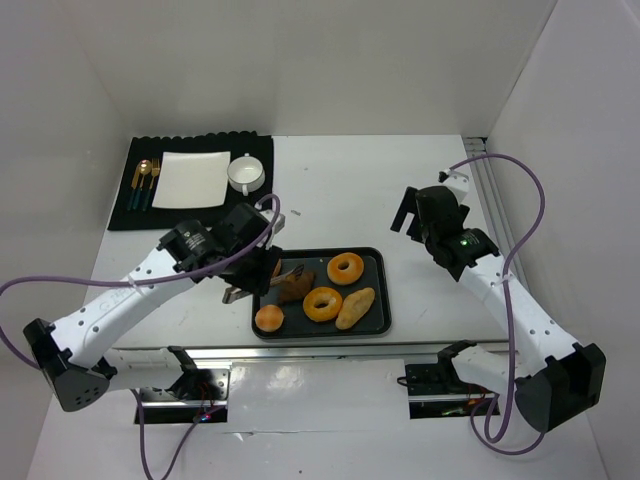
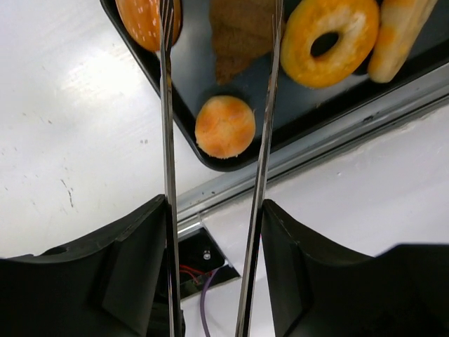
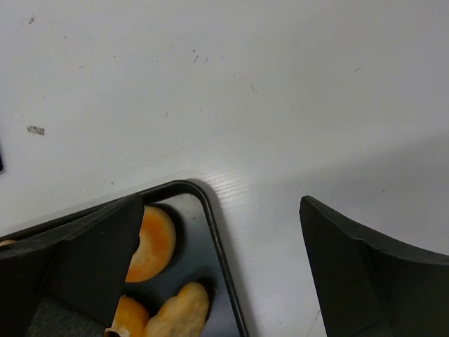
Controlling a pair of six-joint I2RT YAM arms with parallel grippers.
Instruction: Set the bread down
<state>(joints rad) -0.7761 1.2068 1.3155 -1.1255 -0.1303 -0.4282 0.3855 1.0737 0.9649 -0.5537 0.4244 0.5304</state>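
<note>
Left arm stretched low from the near left corner toward the middle of the near edge, wrist tipped downward. At its end, left gripper (image 2: 215,210) clamped on a pair of tongs (image 2: 167,140), black fingers (image 2: 140,260) pressed to the outsides of the two thin blades. Blades themselves parted, reaching over the left end of the dark tray (image 2: 200,74), tips on either side of the brown bread (image 2: 238,31); impossible to tell whether touching it. Brown bread lying flat in the tray's left half, by the middle of the near edge, with a round bun (image 2: 225,126) at the tray's near left corner, and a doughnut (image 2: 358,24) and a long roll (image 2: 396,35) further right.

Right arm up from the near right corner, running along the right edge, wrist bent toward the middle of the table (image 1: 340,190). Right gripper (image 3: 221,207) spread wide, empty, hanging above white surface just past the tray's far right corner.

At the far left corner, a black placemat (image 1: 125,205) with a white plate (image 1: 190,178) and a cup (image 1: 244,173).
</note>
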